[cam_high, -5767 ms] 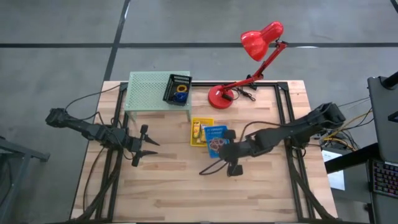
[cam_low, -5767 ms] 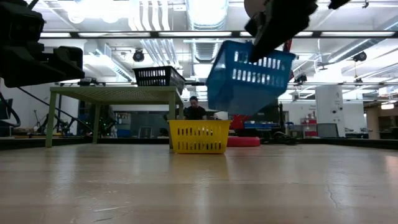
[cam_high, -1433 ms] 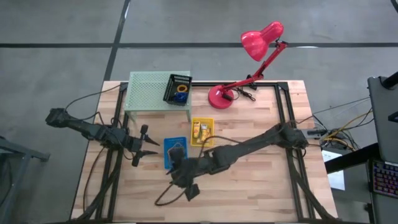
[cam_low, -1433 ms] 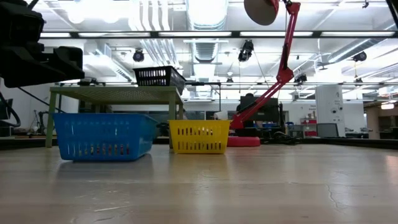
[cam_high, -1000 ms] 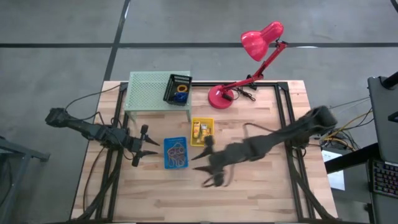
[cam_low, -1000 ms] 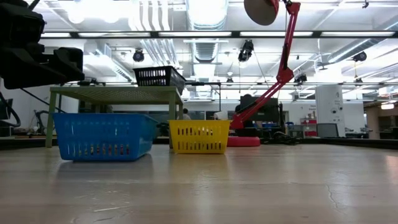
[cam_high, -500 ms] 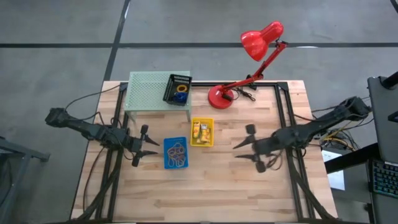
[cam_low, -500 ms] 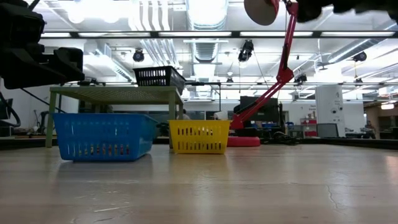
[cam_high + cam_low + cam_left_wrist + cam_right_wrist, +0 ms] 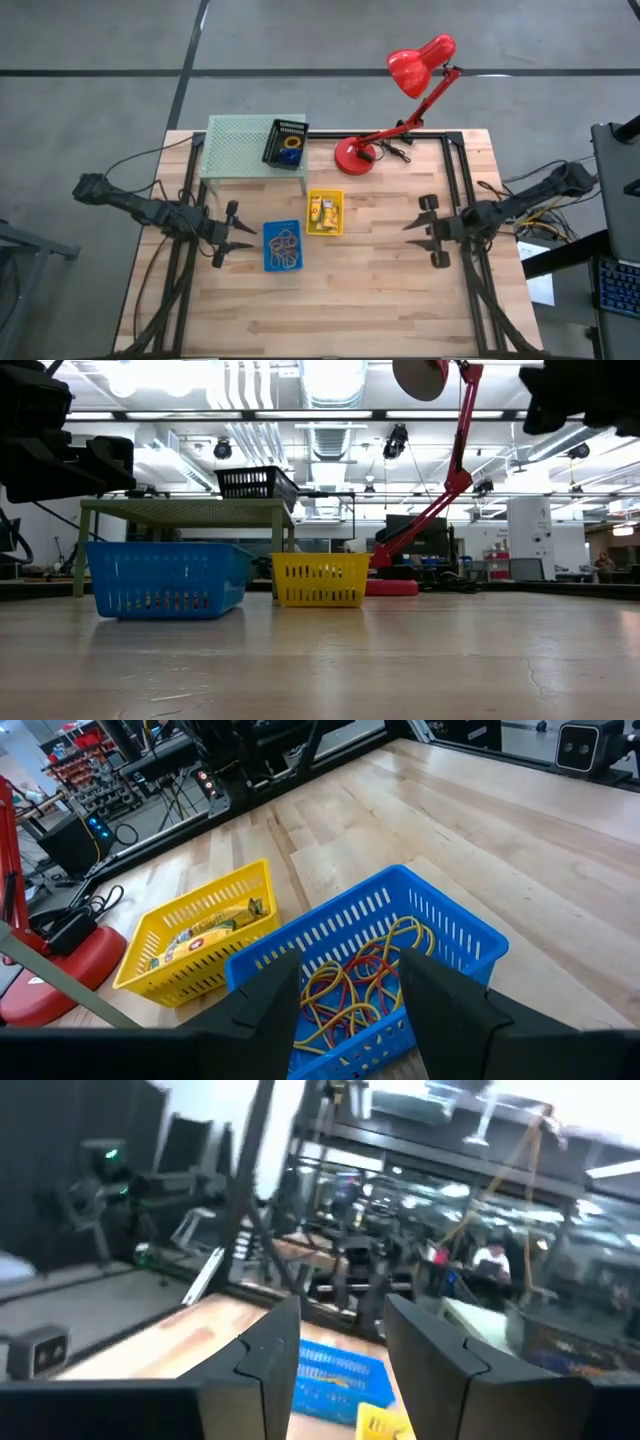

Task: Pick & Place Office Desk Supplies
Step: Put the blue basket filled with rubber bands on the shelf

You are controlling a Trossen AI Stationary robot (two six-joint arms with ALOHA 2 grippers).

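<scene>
A blue basket [image 9: 283, 246] holding red, orange and yellow rubber-band loops [image 9: 350, 985] stands on its base on the table. Just beyond it stands a yellow basket [image 9: 325, 212] with yellow packets. A black basket [image 9: 285, 143] with a blue ring sits on the pale green mesh shelf [image 9: 240, 145]. My left gripper [image 9: 250, 238] hangs open just left of the blue basket, pointing at it. My right gripper [image 9: 410, 234] hangs open above the table's right part, well apart from the baskets, with nothing between its fingers [image 9: 265, 1365].
A red desk lamp [image 9: 400, 100] stands on its round base [image 9: 355, 155] at the far edge and leans out beyond the table. Bare wood lies between the baskets and my right gripper, and along the near edge. A person shows in the room beyond the table.
My right gripper has drawn back from beside the blue basket toward the table's right edge, rising a little and tipping its fingers upward. The blue basket has been set down on the table. My left arm has kept still.
</scene>
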